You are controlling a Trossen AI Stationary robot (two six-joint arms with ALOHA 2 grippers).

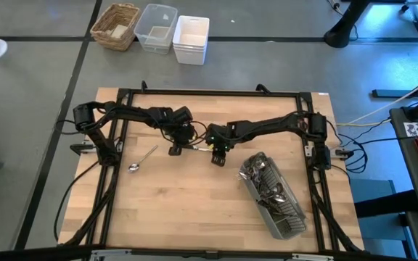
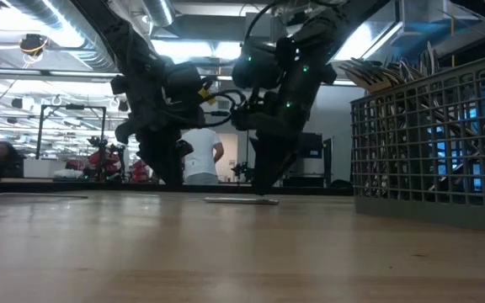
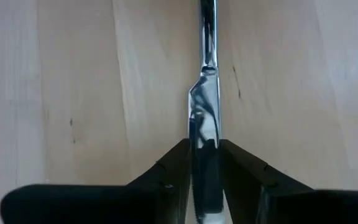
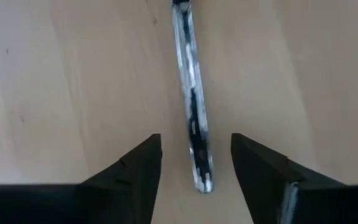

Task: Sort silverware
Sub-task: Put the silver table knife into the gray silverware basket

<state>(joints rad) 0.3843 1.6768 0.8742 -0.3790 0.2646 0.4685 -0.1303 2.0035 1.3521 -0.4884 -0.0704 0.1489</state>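
Observation:
A table knife (image 1: 197, 148) lies flat on the wooden table between my two grippers. My left gripper (image 1: 175, 150) is at its blade end and shut on it. My right gripper (image 1: 218, 158) is open over the handle end (image 4: 194, 137), with one finger on each side and neither touching. A single spoon (image 1: 142, 159) lies flat on the table to the left of my left gripper. The rest of the silverware (image 1: 261, 177) is piled in the grey slatted caddy (image 1: 280, 210) toward the table's right near side. My left gripper pinches the knife's blade (image 3: 204, 124) between its two fingers (image 3: 169, 171), one on each long edge. The fingers point down from above and lie across the knife. In the low view the knife (image 2: 241, 200) rests flat on the table.
The caddy (image 2: 436, 143) stands tall at the right in the low view. A wicker basket (image 1: 116, 25), a clear tub (image 1: 156, 27) and a white tub (image 1: 191, 38) sit on the floor beyond the table's far edge. A person (image 2: 200, 156) stands far off in the room.

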